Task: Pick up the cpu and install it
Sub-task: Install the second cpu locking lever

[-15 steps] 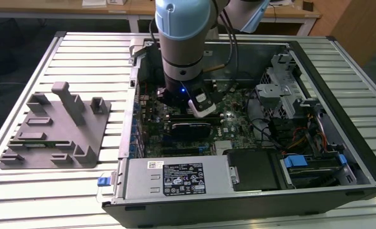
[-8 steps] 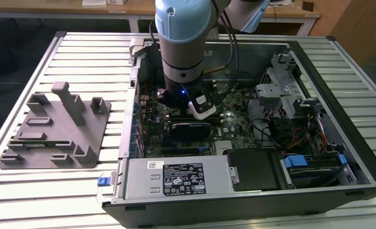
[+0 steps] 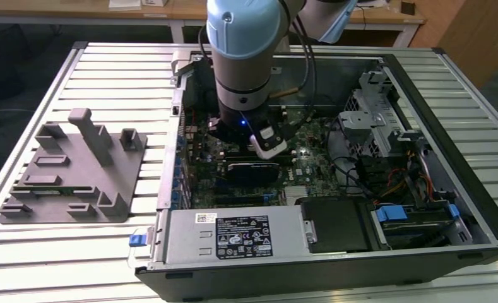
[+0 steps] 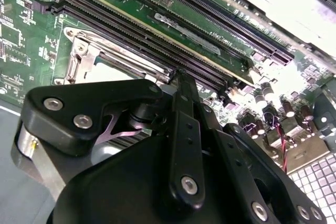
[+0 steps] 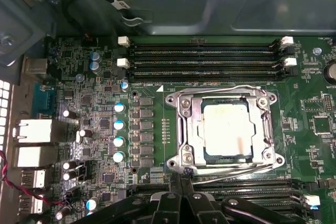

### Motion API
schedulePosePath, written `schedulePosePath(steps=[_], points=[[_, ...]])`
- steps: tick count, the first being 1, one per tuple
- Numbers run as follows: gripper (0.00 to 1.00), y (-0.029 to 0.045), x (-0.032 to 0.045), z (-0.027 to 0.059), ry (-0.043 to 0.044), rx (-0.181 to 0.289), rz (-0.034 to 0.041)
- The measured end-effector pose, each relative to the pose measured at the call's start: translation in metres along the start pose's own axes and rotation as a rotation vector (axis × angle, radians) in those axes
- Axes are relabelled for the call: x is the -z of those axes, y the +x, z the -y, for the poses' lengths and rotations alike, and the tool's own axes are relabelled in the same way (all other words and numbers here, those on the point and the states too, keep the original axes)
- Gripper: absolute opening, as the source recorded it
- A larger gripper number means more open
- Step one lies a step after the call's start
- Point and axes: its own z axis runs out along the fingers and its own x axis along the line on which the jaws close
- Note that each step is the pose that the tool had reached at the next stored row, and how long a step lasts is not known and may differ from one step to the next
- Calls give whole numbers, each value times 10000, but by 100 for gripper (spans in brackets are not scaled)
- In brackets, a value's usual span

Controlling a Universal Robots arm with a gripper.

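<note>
Slatted table (image 3: pixel 105 69), open computer case (image 3: pixel 450 126), cpu (image 5: pixel 227 129) seated in socket (image 5: pixel 184 129), jaws (image 5: pixel 181 184) together, empty, tips partly hidden.

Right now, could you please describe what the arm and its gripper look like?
The arm is a thick silver-grey tube with a pale blue cap at the joint, and a small blue light glows near the wrist. A black cable runs beside it. The gripper is black, built of flat bolted links with silver screws.
</note>
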Motion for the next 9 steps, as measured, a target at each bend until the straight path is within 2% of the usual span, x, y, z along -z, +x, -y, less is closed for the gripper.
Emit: schedulePosePath(steps=[3,7,9], points=[[11,0,-12,3,-37,-3,-10],[11,1,-24,7,-186,-16,-41],[11,1,-31,10,-201,-17,-40]])
